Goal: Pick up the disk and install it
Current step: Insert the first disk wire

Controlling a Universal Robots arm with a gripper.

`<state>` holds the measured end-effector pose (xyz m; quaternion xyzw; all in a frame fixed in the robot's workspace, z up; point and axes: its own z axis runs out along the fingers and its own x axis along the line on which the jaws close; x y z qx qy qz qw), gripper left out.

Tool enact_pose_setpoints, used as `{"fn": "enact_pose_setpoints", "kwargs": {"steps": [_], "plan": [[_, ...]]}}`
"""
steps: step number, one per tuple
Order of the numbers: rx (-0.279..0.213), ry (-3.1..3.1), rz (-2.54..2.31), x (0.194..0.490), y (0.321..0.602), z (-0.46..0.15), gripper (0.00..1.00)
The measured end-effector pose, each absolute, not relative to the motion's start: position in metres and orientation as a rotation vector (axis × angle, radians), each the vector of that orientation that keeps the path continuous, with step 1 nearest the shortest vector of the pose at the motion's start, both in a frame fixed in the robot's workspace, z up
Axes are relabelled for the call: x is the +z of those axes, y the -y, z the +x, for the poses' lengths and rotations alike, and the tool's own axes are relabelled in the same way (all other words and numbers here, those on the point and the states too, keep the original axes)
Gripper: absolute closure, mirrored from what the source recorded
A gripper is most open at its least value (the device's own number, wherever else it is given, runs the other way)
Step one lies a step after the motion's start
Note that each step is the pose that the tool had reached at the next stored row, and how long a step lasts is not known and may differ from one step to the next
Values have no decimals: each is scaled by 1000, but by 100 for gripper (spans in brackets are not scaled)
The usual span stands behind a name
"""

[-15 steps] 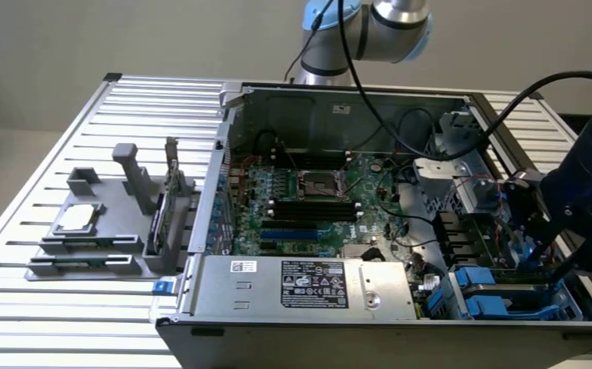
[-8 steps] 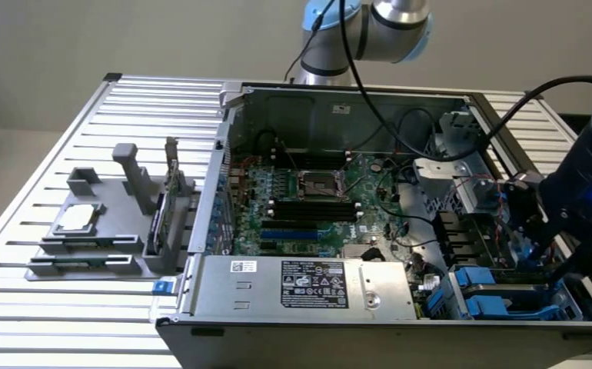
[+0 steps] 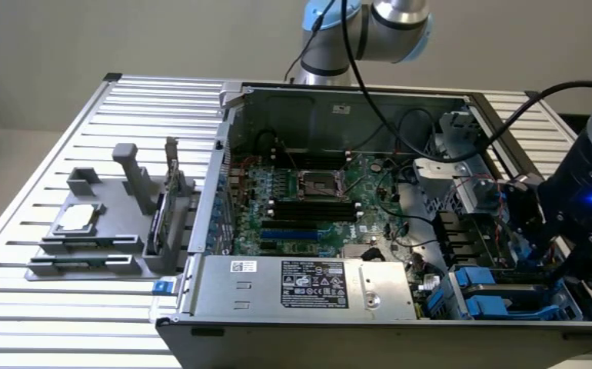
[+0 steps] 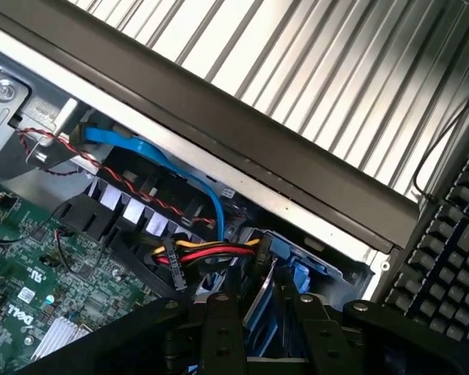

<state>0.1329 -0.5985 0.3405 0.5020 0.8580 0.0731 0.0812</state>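
Exterior view: the arm's wrist hangs at the right edge over the open computer case [image 3: 378, 231]; blue drive carriers [image 3: 501, 296] sit lower right.

Wrist view: the gripper [image 4: 266, 312] at bottom centre is part open above the blue drive bay beside the red-yellow cables [image 4: 211, 251]; a keyboard [image 4: 449, 258] lies right.

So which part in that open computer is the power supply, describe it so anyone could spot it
Start at the open computer case on the slatted metal table. Along the case's near edge, below the green motherboard, lies the power supply, a long silver-grey metal box. Unlike the blue drive carriers toward the exterior view's right, it carries a large black label on top.
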Motion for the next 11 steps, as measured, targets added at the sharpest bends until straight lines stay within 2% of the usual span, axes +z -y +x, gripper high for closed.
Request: {"fn": "enact_pose_setpoints", "kwargs": {"steps": [11], "plan": [[268,-2572,1542,340,599,135,69]]}}
